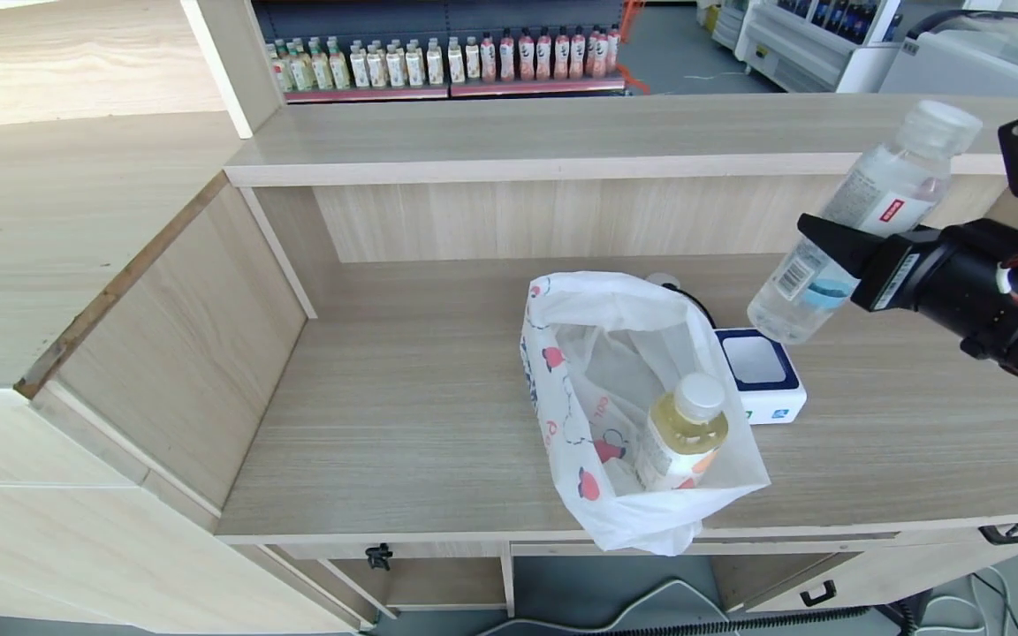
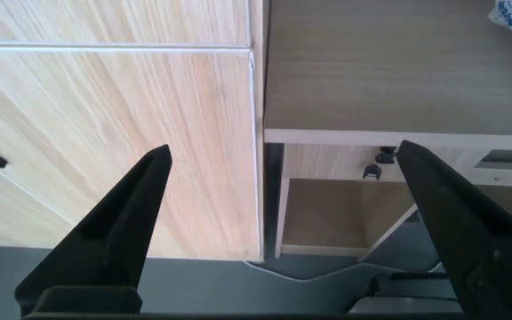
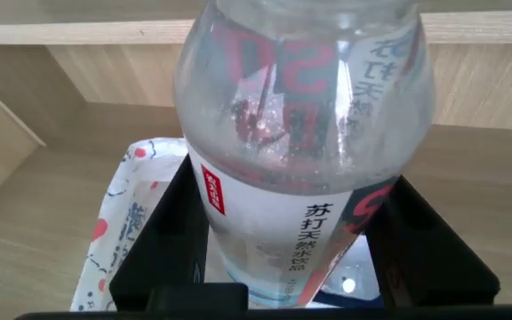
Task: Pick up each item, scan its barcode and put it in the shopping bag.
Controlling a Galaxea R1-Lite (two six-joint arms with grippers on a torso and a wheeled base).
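My right gripper [image 1: 831, 256] is shut on a clear water bottle [image 1: 862, 216], holding it tilted in the air above and to the right of the scanner [image 1: 761, 371], its barcode facing down-left. In the right wrist view the water bottle [image 3: 305, 151] sits between the black fingers [image 3: 163, 240]. The white shopping bag [image 1: 624, 406] stands open at the counter's front, with a yellow drink bottle [image 1: 684, 433] inside. The bag's edge [image 3: 118, 222] appears under the held bottle. My left gripper [image 2: 283, 231] is open and empty, down by the counter's front left corner, over the floor.
The wooden counter [image 1: 421, 424] has a raised back wall and a slanted side panel on the left. A cable runs behind the scanner. Drawer handles [image 1: 1017, 532] line the front edge. A shelf of drinks [image 1: 447, 62] stands far behind.
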